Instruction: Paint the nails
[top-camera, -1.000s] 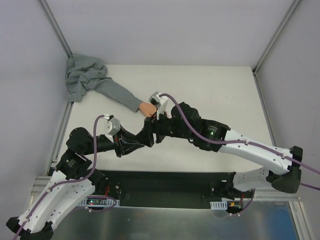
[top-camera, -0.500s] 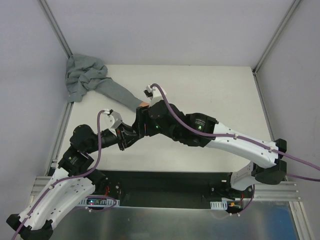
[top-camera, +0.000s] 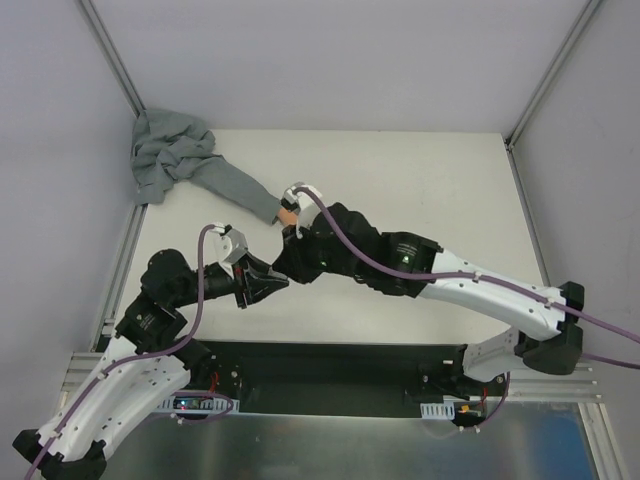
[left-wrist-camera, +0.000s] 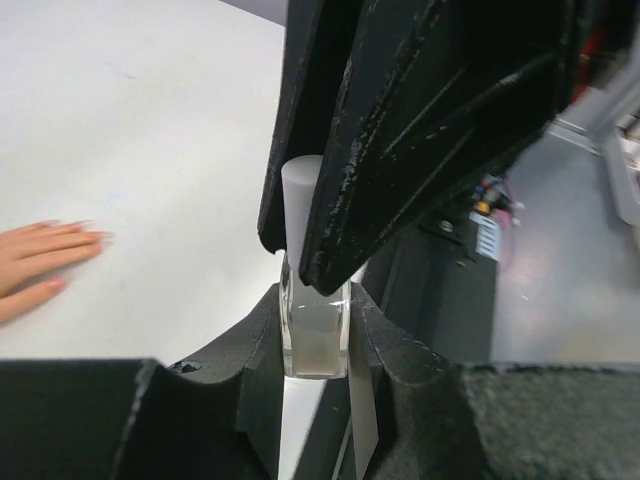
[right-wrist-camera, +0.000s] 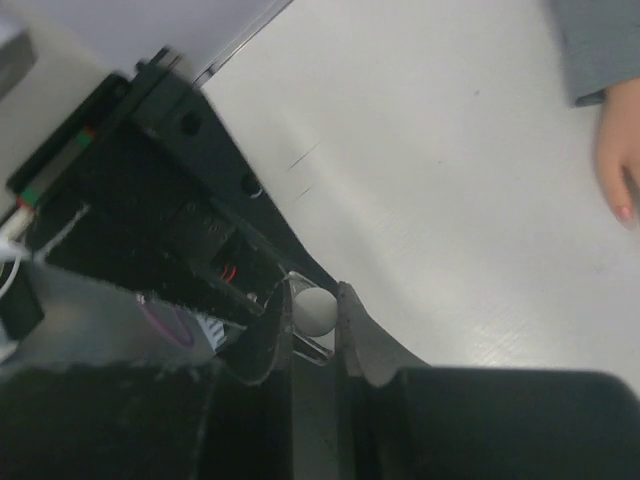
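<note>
The white worktop (top-camera: 420, 180) carries little. The right arm (top-camera: 450, 280) reaches from the near right corner across to left of centre, and the left arm (top-camera: 150, 330) comes up from the near left corner to meet it. A grey fabric sleeve (top-camera: 175, 160) is bunched in the far left corner and runs diagonally toward the middle. It ends in the small peach fake hand (top-camera: 288, 212), which lies flat left of centre, just beside the right arm's wrist. Between that hand and the near edge, the left gripper (left-wrist-camera: 315, 320) is clamped on a small clear bottle (left-wrist-camera: 315, 335) with greyish contents and holds it upright. The right gripper (right-wrist-camera: 313, 310) has its fingers closed against both sides of the bottle's white cap (left-wrist-camera: 300, 200). The nails (left-wrist-camera: 58, 284) are faint pink tips on the fingers. They show at the left of the left wrist view and near the right edge of the right wrist view, and they are apart from both grippers. They look unpainted, though they are too small to be sure. The step in hand appears to be opening the bottle, so the painting itself is not yet begun. The next move likely calls for the right gripper to twist the cap loose and lift it straight up while the left holds the bottle steady. Any brush under the cap is hidden.
</note>
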